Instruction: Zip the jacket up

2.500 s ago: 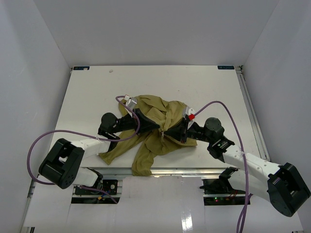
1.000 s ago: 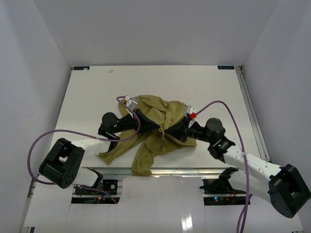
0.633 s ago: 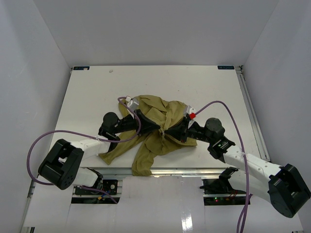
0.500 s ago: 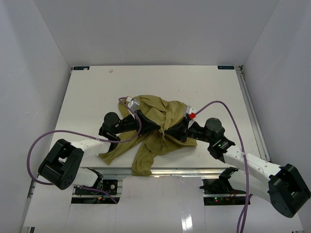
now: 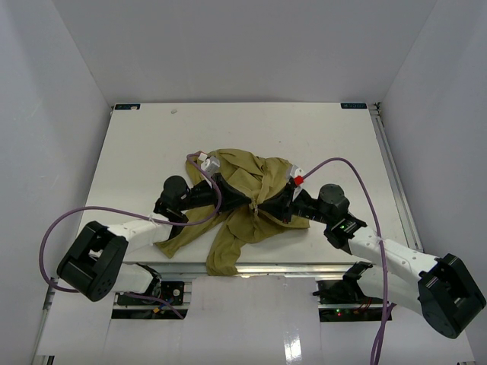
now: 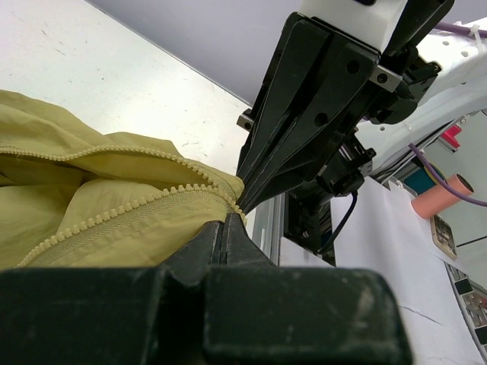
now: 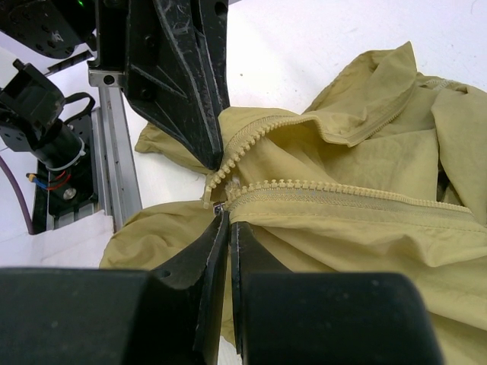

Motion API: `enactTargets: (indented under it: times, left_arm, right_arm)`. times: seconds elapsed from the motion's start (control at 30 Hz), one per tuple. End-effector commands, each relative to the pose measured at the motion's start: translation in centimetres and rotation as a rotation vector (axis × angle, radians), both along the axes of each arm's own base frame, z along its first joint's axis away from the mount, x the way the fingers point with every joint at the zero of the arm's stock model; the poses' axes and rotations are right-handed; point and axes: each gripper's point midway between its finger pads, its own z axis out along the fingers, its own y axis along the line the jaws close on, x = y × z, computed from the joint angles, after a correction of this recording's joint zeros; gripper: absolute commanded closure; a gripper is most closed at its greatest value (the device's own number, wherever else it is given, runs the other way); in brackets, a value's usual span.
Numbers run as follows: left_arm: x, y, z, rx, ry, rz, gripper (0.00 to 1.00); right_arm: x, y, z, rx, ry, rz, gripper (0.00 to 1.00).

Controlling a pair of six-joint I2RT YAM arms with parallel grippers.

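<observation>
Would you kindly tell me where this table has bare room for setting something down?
The table is bare in the far strip beyond the jacket, at the left between jacket and table edge, and at the right toward the side rail. The near middle is crowded: left arm, right arm and bunched jacket meet there.

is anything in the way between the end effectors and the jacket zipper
Nothing visible stands in the way. The left end effector and the right end effector are both closed on the jacket at the low end of its open zipper. They meet almost tip to tip, with only the jacket's own cloth there.
</observation>
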Motion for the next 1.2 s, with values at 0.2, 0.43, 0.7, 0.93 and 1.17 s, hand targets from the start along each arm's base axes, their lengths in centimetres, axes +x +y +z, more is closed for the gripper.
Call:
enactTargets:
  times: [0.2,0.43,0.7,0.93,1.17]
  left_arm:
    - [0.0,0.0,1.6,-0.015,-0.068,0.012,1.00]
    - [0.1,0.1,1.7,-0.011,-0.077,0.022,1.00]
    - [0.1,0.1,1.7,-0.012,-0.081,0.025,1.00]
    - [0.1,0.1,1.8,-0.013,-0.083,0.025,1.00]
    - [0.1,0.2,1.8,-0.014,-0.087,0.030,1.00]
  right_arm:
    - [-0.1,0.3,1.4,0.027,-0.048,0.013,0.92]
    - [-0.8,0.3,1.6,0.032,-0.055,0.050,0.92]
    - [-1.0,0.4,1.5,0.026,-0.053,0.065,0.92]
    - [-0.8,0.4,1.3,0.021,-0.049,0.057,0.92]
    - [-0.7,0.4,1.5,0.023,-0.050,0.053,0.92]
